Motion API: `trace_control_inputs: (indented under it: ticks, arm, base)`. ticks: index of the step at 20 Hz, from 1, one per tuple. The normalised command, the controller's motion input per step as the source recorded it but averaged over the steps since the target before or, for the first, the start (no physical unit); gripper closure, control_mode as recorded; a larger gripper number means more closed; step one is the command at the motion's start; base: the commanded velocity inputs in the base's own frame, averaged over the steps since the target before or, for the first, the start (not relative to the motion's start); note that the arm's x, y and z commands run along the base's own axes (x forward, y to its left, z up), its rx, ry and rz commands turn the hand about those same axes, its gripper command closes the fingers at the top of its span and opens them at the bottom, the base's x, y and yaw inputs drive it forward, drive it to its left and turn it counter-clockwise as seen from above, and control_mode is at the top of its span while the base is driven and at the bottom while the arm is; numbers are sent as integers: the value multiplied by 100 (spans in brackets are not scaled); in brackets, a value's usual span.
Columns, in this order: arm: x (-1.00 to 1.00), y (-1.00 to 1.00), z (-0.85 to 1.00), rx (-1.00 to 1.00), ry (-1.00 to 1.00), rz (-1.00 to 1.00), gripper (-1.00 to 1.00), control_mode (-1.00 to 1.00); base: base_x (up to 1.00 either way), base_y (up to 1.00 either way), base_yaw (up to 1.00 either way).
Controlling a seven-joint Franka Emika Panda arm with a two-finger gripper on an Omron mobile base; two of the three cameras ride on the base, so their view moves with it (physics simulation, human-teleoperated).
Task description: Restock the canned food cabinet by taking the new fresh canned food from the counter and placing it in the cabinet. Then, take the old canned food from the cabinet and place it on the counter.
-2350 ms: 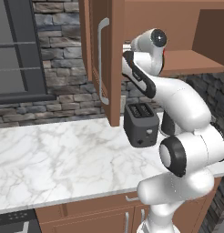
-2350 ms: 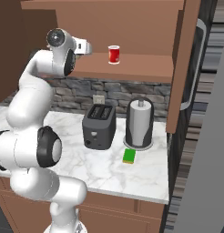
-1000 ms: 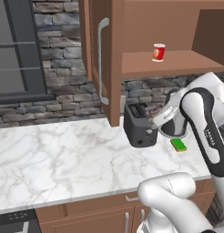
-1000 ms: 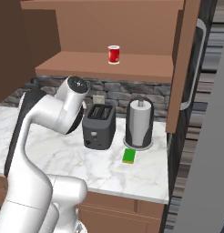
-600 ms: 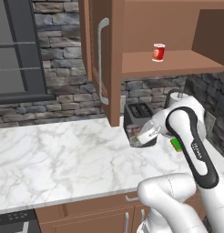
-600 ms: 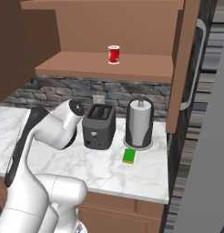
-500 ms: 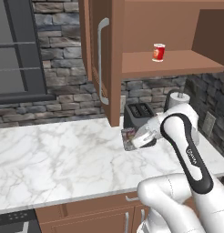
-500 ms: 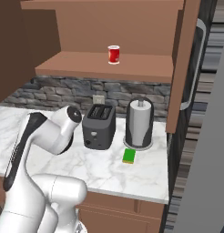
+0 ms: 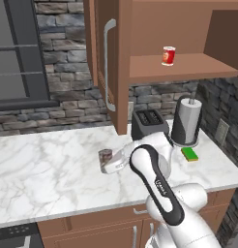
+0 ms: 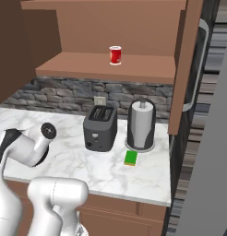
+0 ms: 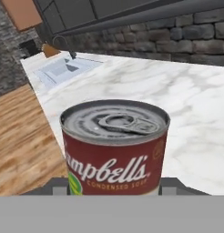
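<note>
The new red can (image 9: 168, 55) (image 10: 115, 55) stands upright on the shelf of the open brown wall cabinet (image 9: 188, 68) (image 10: 87, 64). My gripper (image 9: 109, 163) (image 11: 114, 187) is low at the white marble counter (image 9: 43, 164) (image 11: 196, 104), left of the toaster, and is shut on the old can (image 9: 105, 159). From the base that can looks dull and dark. In the hand view the old can (image 11: 114, 145) sits upright between the fingers, with a silvery pull-tab top and a dark red label. Its base is at counter height; I cannot tell if it touches.
A black toaster (image 9: 149, 122) (image 10: 100, 126), a paper towel holder (image 9: 186, 121) (image 10: 141, 124) and a green sponge (image 9: 190, 154) (image 10: 131, 158) stand at the right. The cabinet door (image 9: 104, 58) hangs open above the counter. A sink (image 11: 68, 68) lies far along the counter.
The arm has swung down from the shelf and leftward past the toaster, carrying the old can to counter height. The red can has stayed on the shelf.
</note>
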Motion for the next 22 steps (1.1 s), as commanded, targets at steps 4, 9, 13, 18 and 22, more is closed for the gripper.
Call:
trace_control_inputs:
  ticks: [4,9,13,18,22]
  arm:
    - [60,42,-26,-8,0,0,100,-100]
    - [84,24,-34,-8,0,0,100,-100]
    - [92,12,-35,-7,0,0,100,-100]
    - [78,3,-34,-7,0,0,-100,-100]
    - [35,1,-3,-1,2,0,-100,-100]
  base:
    - [0,0,0]
    - [0,0,0]
    - [0,0,0]
    - [0,0,0]
    - [0,0,0]
